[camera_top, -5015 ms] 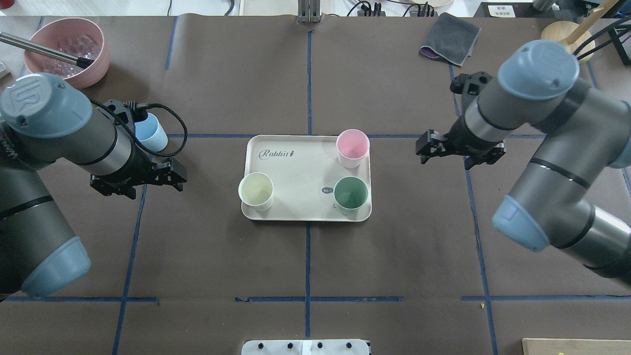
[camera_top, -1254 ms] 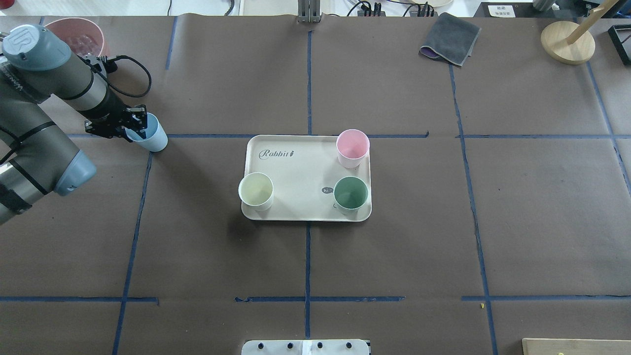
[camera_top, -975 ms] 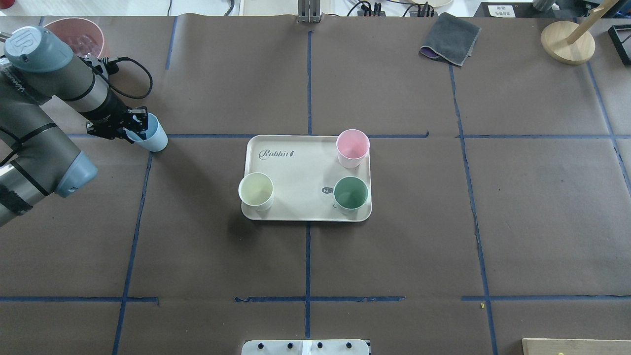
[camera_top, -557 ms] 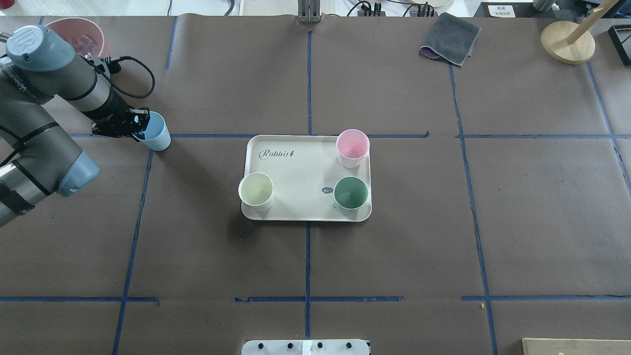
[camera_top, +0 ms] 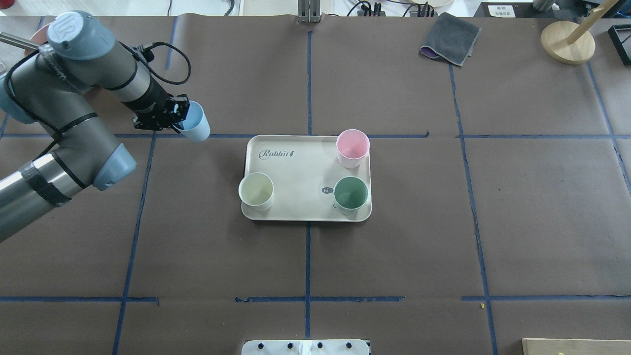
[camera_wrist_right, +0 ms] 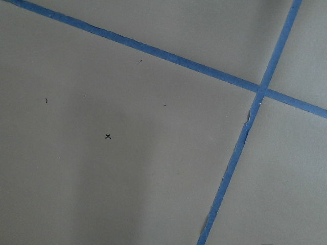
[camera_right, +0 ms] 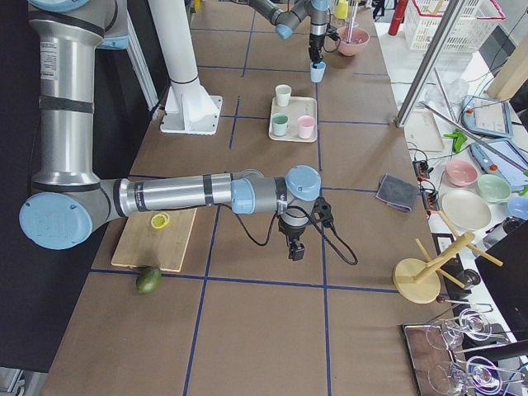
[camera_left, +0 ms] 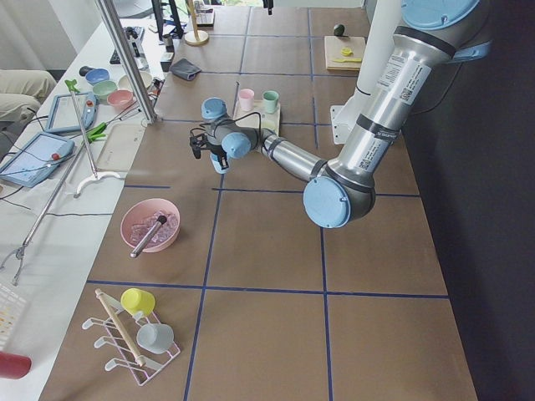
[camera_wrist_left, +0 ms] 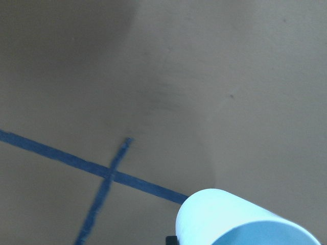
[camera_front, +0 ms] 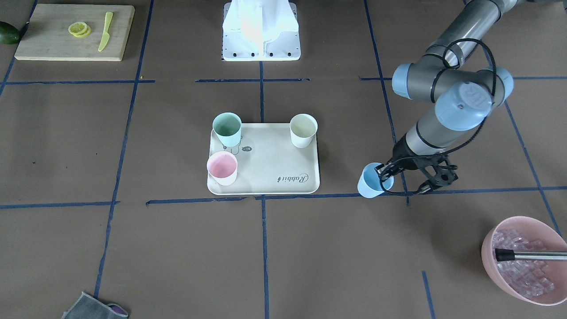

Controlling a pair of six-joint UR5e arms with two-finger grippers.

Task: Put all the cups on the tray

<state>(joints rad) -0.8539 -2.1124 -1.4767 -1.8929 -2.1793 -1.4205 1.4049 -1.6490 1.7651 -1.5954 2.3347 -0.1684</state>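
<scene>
While the left gripper is pinching the rim wall of the light blue tapered plastic cup, jaws nearly closed with one finger inside the mouth, the cup is hanging tilted above the brown paper-covered table, near the flat cream rectangular tray but not over it. The pink plastic cup, mint green plastic cup and pale yellow plastic cup are standing on the tray, leaving the script corner free. So thin a grip is risking a slip. Lowered tilted, the cup could catch the raised rim and topple. The right gripper is holding nothing, its jaws standing wide open.
</scene>
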